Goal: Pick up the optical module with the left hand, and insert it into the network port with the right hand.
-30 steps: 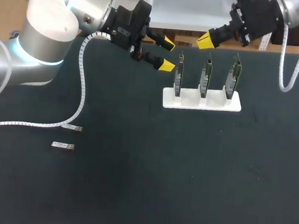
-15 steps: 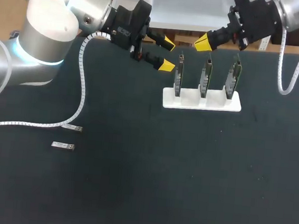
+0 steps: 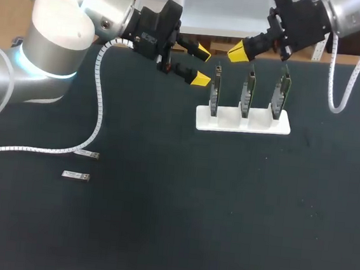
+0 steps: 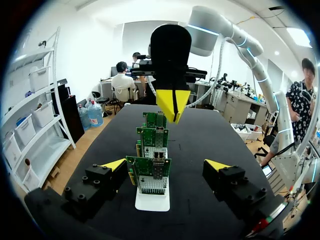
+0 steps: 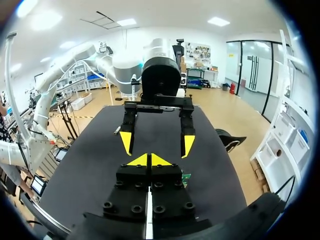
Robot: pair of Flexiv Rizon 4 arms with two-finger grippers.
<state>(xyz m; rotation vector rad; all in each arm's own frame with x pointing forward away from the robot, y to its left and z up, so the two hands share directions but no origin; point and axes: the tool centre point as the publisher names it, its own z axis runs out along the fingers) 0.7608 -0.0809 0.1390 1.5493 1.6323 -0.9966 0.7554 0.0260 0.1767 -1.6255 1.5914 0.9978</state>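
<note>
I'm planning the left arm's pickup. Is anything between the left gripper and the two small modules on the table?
Nothing stands on the table between the left gripper and either module. Only the arm's own white cable drapes across that path, close beside the far module; the near module lies clear.

Robotics lab: my left arm (image 3: 56, 34), my right arm (image 3: 351, 14) over black bench (image 3: 222, 228); network cards (image 3: 249, 90) upright in white stand (image 3: 243, 123).
</note>
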